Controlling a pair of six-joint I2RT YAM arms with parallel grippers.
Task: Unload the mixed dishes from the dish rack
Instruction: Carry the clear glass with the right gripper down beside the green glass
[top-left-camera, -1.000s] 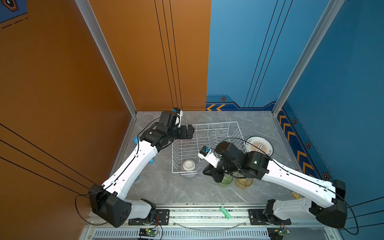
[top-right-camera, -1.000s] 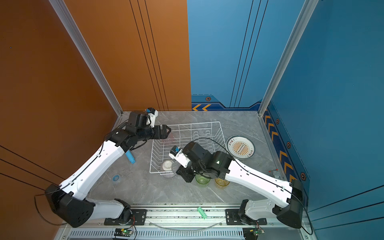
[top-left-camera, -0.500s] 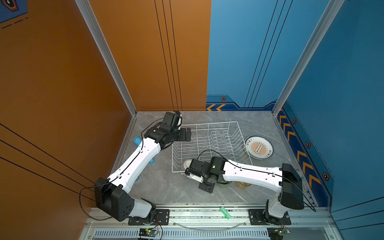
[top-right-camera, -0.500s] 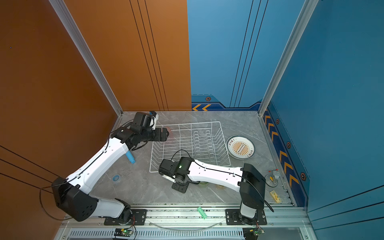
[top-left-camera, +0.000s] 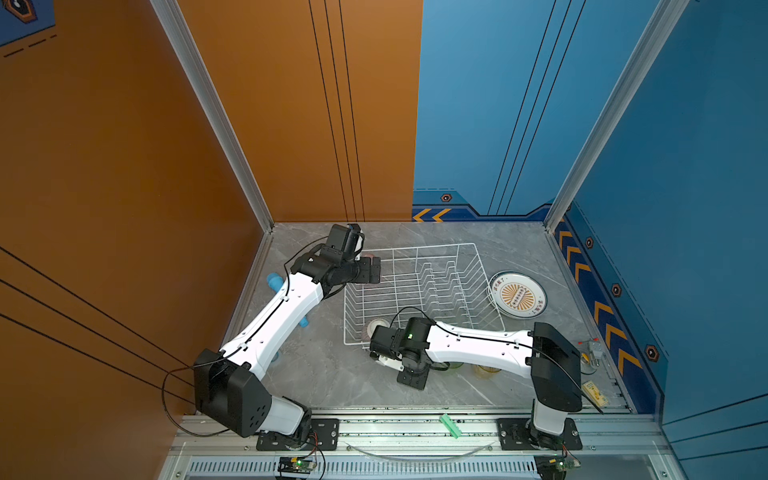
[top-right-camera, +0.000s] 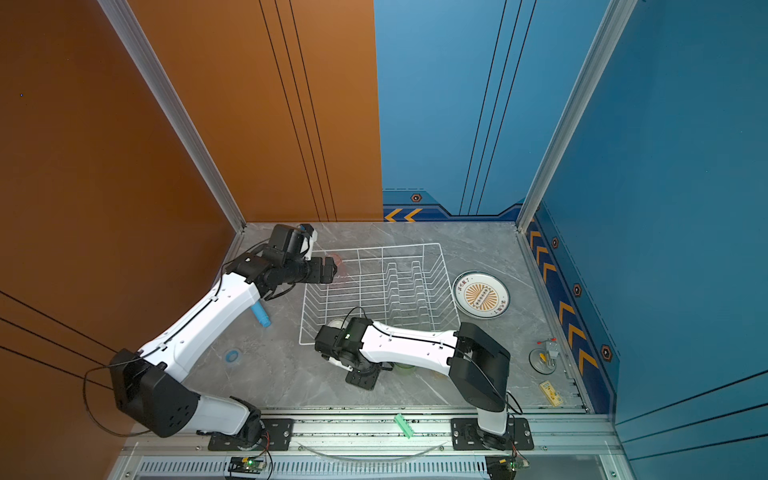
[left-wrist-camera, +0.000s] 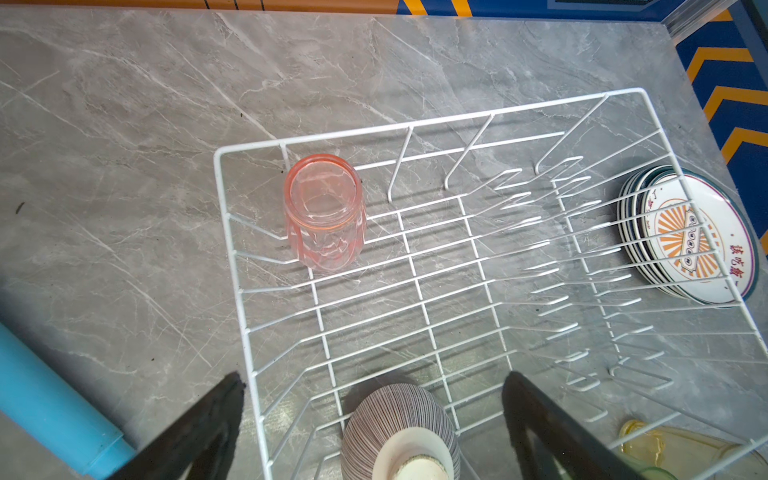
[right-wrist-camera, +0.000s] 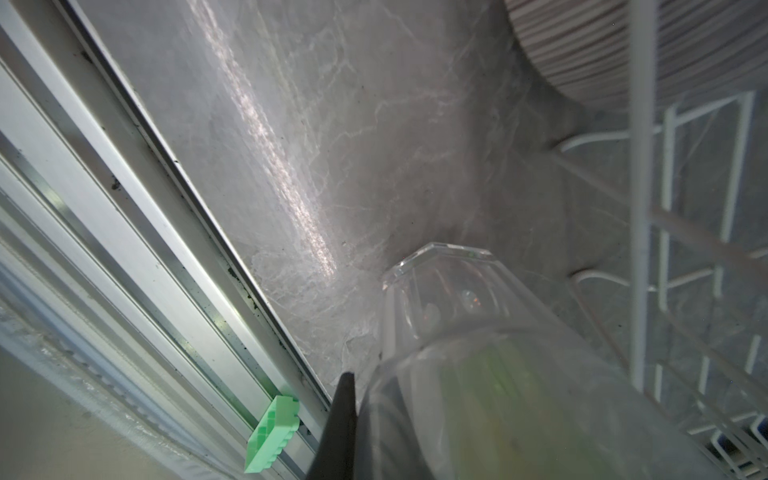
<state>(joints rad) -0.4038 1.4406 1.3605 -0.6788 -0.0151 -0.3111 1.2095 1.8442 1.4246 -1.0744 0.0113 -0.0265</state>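
Right gripper (top-left-camera: 380, 357) has lowered, still pinching clear tumbler (right-wrist-camera: 440, 291) beside dish rack (top-left-camera: 424, 247).

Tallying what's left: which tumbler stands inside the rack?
The pink tumbler, standing in a corner of the dish rack; green tumbler, yellow tumbler and clear tumbler are outside it.

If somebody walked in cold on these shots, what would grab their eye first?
The big white wire dish rack holds only a pink tumbler in its far left corner and a striped bowl in its near left one. A stack of plates lies just outside to its right, and in front the right gripper is shut on a clear tumbler.
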